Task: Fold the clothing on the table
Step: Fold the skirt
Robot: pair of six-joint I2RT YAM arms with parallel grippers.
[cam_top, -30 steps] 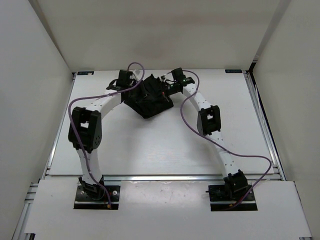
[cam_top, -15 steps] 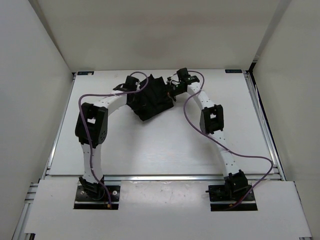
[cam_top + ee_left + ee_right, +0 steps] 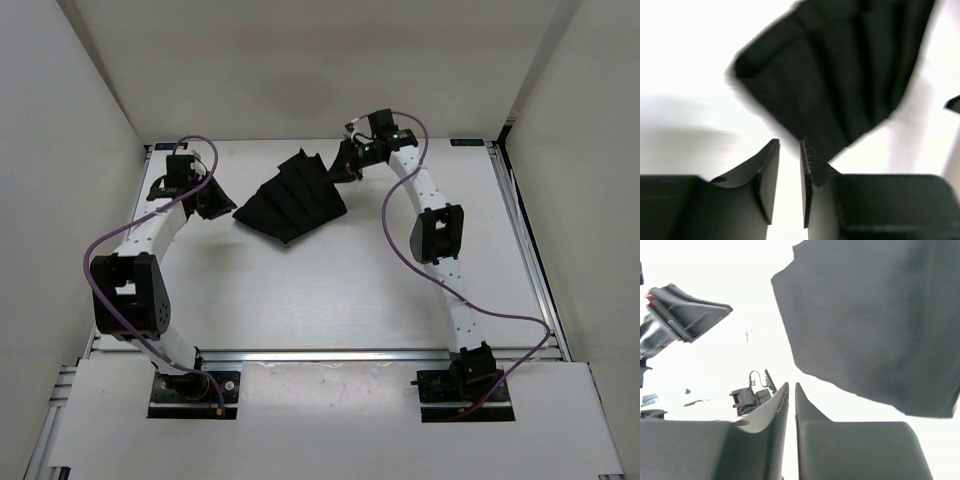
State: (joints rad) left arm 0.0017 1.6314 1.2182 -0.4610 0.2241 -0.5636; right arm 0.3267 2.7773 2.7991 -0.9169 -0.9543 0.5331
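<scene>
The clothing [image 3: 291,197] is a black pleated fan of fabric lying flat on the far middle of the white table [image 3: 330,290]. My left gripper [image 3: 216,203] hovers just left of it, apart from the fabric. In the left wrist view the left gripper [image 3: 790,143] is open a little and empty, with the clothing [image 3: 840,70] ahead. My right gripper [image 3: 344,168] hangs by the garment's far right corner. In the right wrist view the right gripper [image 3: 791,385] shows a thin empty gap, with the clothing [image 3: 875,325] lying beyond it.
White walls close in the table on the left, back and right. Silver rails [image 3: 525,240] run along its edges. Purple cables loop off both arms. The left arm's wrist [image 3: 685,315] shows in the right wrist view.
Both grippers have let go of the clothing and drawn away: the left arm swung out to the left, the right one back and to the right. The garment now lies spread out.
</scene>
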